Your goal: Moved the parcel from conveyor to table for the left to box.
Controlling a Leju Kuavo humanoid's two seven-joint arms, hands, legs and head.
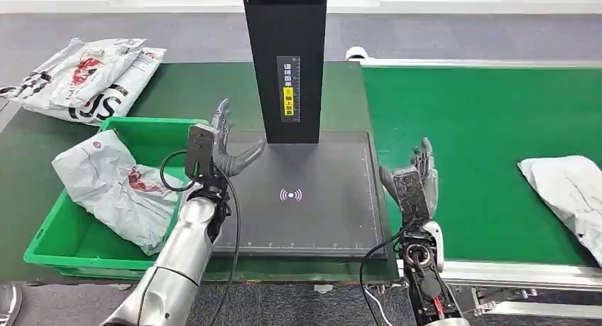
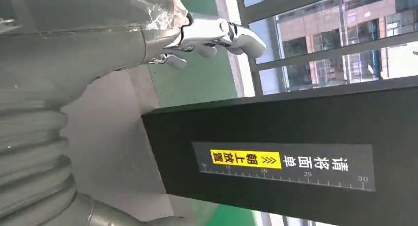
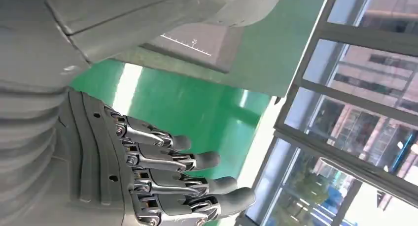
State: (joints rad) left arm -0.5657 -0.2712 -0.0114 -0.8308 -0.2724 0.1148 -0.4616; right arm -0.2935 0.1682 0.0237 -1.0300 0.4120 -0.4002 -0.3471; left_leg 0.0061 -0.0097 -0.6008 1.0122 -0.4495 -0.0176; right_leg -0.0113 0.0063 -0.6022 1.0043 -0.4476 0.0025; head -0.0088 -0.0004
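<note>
Parcel (image 1: 568,191): grey poly mailer lying flat on the green conveyor (image 1: 483,141), well to the far side of the belt from the scanner pad (image 1: 305,198), partly cut by the picture edge. Nothing touching it.

Right hand (image 1: 412,180): raised at the belt edge nearest the pad, fingers spread and upright, holding nothing. Well apart from the parcel.

Left hand (image 1: 223,145): over the pad's edge on the bin side, fingers apart, empty. Green bin (image 1: 142,127) just beside the pad already holds one mailer (image 1: 121,187); more mailers (image 1: 89,77) lie on the table beyond the bin.

Black scanner column (image 1: 285,56) stands at the pad's back edge.

Risks, as I judge them: the reach from pad side to parcel is long; a limp, slick bag may slip or fold out of an open-fingered grasp. Carried low, it could snag the belt rim or brush the column.
</note>
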